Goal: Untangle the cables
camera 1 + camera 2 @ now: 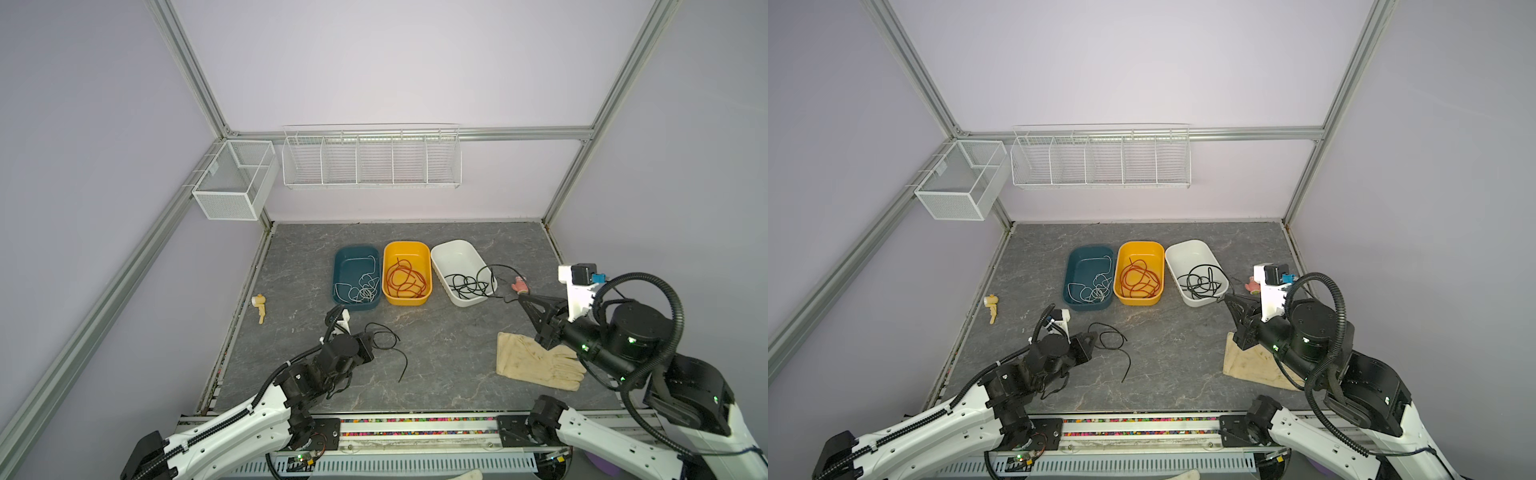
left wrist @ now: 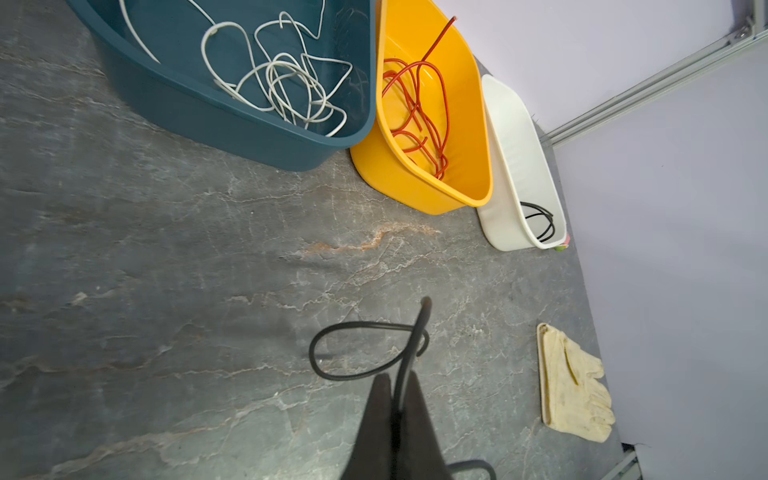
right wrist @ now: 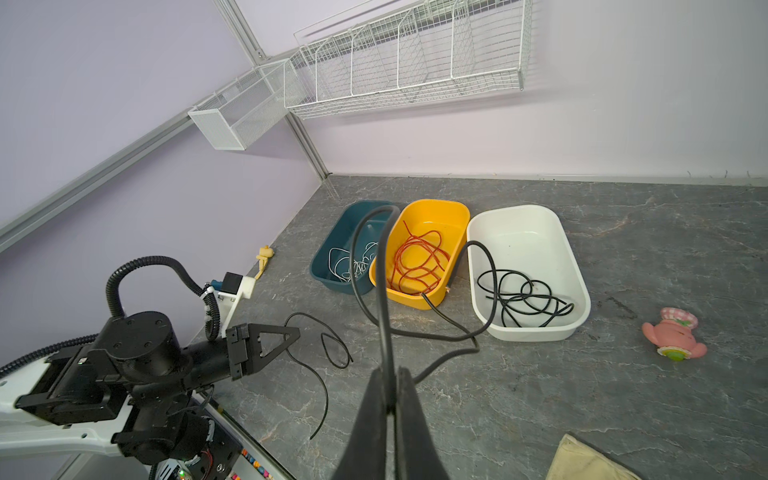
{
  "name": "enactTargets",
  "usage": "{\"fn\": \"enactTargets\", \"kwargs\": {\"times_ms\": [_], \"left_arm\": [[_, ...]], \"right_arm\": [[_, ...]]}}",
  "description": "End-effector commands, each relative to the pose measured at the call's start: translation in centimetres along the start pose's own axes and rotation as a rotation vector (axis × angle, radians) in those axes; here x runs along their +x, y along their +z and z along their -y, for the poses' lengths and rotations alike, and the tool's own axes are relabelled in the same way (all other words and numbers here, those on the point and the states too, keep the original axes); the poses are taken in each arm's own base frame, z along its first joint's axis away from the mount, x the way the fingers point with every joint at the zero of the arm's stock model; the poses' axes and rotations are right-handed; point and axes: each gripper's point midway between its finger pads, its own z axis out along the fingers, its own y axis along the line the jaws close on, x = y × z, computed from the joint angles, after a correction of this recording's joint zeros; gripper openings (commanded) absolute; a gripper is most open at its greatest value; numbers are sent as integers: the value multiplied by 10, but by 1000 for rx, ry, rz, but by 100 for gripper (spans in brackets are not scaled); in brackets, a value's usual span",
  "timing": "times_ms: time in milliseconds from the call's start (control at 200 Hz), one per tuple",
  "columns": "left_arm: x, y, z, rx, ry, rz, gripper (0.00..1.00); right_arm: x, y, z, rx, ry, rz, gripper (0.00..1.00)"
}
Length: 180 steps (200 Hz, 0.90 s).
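Left gripper (image 2: 397, 376) clenched on loose black cable (image 2: 361, 326); right gripper (image 3: 390, 372) pinching second black cable (image 3: 383, 324), hanging free in the air.

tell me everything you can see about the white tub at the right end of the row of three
The white tub is an open rectangular bin with rounded corners that looks like glossy plastic. It stands upright on the grey table, close beside the yellow tub. A tangle of black cable lies in its near half; the far half is bare. A separate black cable hangs near the tub from the right gripper, which is shut on it.
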Motion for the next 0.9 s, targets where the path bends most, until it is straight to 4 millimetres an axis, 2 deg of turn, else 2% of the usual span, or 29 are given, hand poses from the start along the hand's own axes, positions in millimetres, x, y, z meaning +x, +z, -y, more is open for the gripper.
{"fn": "enactTargets", "kwargs": {"times_ms": [0, 215, 420, 895], "left_arm": [[-4, -2, -2, -31, 96, 0, 0], [-4, -1, 7, -21, 183, -28, 0], [3, 7, 6, -48, 239, -69, 0], [5, 9, 4, -51, 278, -71, 0]], "right_arm": [[2, 3, 4, 23, -23, -1, 7], [5, 6, 12, 73, -47, -15, 7], [7, 12, 22, 140, -74, -29, 6], [11, 41, 42, 296, -125, -99, 6]]}}
